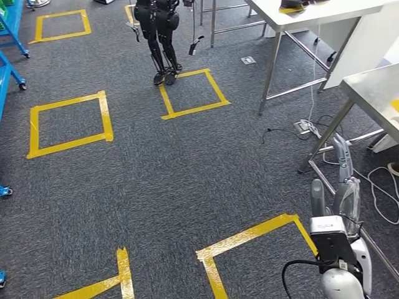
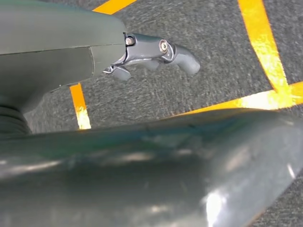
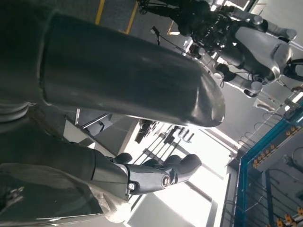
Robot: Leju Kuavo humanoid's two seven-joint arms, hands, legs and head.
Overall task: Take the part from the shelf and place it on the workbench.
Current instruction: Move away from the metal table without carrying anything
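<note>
My right hand [image 1: 340, 198] is low at the right of the head view, raised over the carpet. It holds nothing and has a pale, see-through wrap on it. The right wrist view shows the same hand [image 3: 157, 174] with dark fingers stretched out and a bit of the whitish wrap [image 3: 112, 210] below them. The workbench [image 1: 371, 93], a steel-topped table, stands just ahead to the right. A blue shelf [image 1: 10, 25] is at the far left edge. My left hand [image 2: 153, 51] hangs over the carpet with nothing in it.
Yellow tape squares [image 1: 70, 123] mark the grey carpet. Another dark robot [image 1: 159, 31] stands ahead beside one square. A white table [image 1: 305, 15] sits at the back right. Cables and a power strip [image 1: 305, 128] lie under the tables.
</note>
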